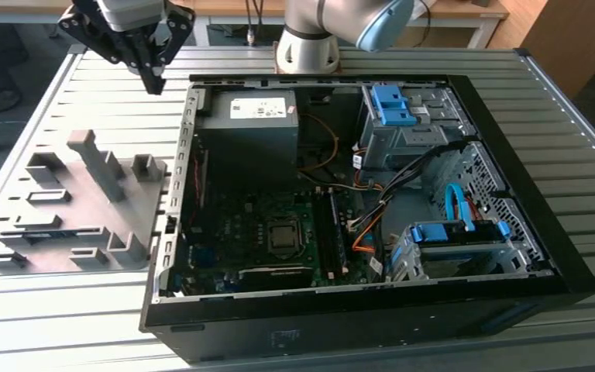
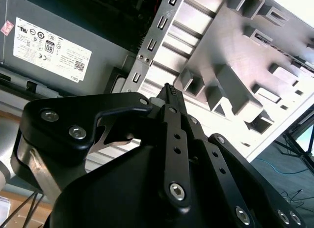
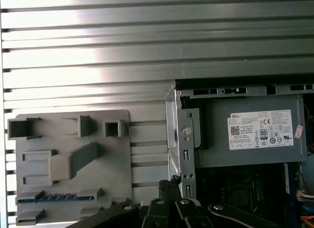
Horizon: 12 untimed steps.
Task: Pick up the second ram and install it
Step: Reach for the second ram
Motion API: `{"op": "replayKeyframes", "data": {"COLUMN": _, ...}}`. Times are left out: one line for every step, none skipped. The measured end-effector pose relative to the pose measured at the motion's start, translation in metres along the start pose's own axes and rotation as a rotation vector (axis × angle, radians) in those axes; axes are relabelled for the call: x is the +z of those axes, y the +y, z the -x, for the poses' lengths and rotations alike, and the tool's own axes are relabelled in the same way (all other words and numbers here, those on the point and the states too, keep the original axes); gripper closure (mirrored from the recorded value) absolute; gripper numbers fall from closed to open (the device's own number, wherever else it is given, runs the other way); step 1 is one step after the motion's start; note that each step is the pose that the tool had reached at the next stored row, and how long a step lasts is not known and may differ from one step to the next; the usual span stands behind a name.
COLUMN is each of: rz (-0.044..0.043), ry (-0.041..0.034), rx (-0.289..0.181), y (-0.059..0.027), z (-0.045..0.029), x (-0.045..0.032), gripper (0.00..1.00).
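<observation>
**Second ram in its holder, gripper closed and empty above the table**

Your second ram (image 1: 55,232) stands on its long edge in a long slot of the gray holder plate (image 1: 75,213), on the side of the plate away from the arm's base (image 1: 308,46). In the first wrist view the stick (image 3: 54,197) shows as a dark strip with blue along it, seated between two low gray blocks. Nothing touches it.

Your gripper (image 1: 155,84) is well apart from the ram. It hangs over the slatted table (image 1: 60,325), between the far end of the holder plate and the corner of the open computer case (image 1: 359,329). Its fingers are pressed together with nothing between them, which both wrist views confirm (image 2: 170,90) (image 3: 169,185).

Just beside the gripper, inside that corner of the case, sits the gray power supply (image 1: 251,132) with its white label. Deeper in the case you can see the motherboard (image 1: 266,232), with orange cables (image 1: 365,232) and blue cables (image 1: 458,205) toward the exterior view's right.
</observation>
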State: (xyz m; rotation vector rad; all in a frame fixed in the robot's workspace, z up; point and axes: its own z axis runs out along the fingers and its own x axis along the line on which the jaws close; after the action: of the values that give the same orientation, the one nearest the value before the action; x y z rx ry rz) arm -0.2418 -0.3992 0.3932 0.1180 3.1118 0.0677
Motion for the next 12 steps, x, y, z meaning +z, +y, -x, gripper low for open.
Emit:
{"op": "replayKeyframes", "data": {"rz": 0.0000, "ry": 0.0000, "rx": 0.000, "y": -0.0002, "z": -0.0011, "x": 0.0000, "gripper": 0.90}}
{"op": "replayKeyframes", "data": {"rz": 0.0000, "ry": 0.0000, "rx": 0.000, "y": -0.0003, "z": -0.0023, "x": -0.0001, "gripper": 0.90}}
{"op": "replayKeyframes", "data": {"rz": 0.0000, "ry": 0.0000, "rx": 0.000, "y": -0.0005, "z": -0.0034, "x": -0.0001, "gripper": 0.90}}
{"op": "replayKeyframes", "data": {"rz": 0.0000, "ry": 0.0000, "rx": 0.000, "y": -0.0006, "z": -0.0045, "x": -0.0001, "gripper": 0.90}}
{"op": "replayKeyframes", "data": {"rz": 0.0000, "ry": 0.0000, "rx": 0.000, "y": -0.0008, "z": -0.0057, "x": -0.0002, "gripper": 0.90}}
{"op": "replayKeyframes", "data": {"rz": 0.0000, "ry": 0.0000, "rx": 0.000, "y": -0.0010, "z": -0.0069, "x": -0.0002, "gripper": 0.90}}
{"op": "replayKeyframes", "data": {"rz": 0.0000, "ry": -0.0001, "rx": 0.000, "y": -0.0012, "z": -0.0083, "x": -0.0002, "gripper": 0.90}}
{"op": "replayKeyframes", "data": {"rz": 0.0000, "ry": 0.0000, "rx": 0.000, "y": -0.0013, "z": -0.0096, "x": -0.0003, "gripper": 0.90}}
{"op": "replayKeyframes", "data": {"rz": -0.0001, "ry": 0.0001, "rx": 0.000, "y": -0.0015, "z": -0.0111, "x": -0.0004, "gripper": 0.90}}
{"op": "replayKeyframes", "data": {"rz": 0.0000, "ry": 0.0000, "rx": 0.000, "y": -0.0017, "z": -0.0124, "x": -0.0004, "gripper": 0.90}}
{"op": "replayKeyframes", "data": {"rz": 0.0000, "ry": 0.0000, "rx": 0.000, "y": -0.0019, "z": -0.0137, "x": -0.0004, "gripper": 0.90}}
{"op": "replayKeyframes", "data": {"rz": 0.0000, "ry": 0.0000, "rx": 0.000, "y": -0.0022, "z": -0.0151, "x": -0.0004, "gripper": 0.90}}
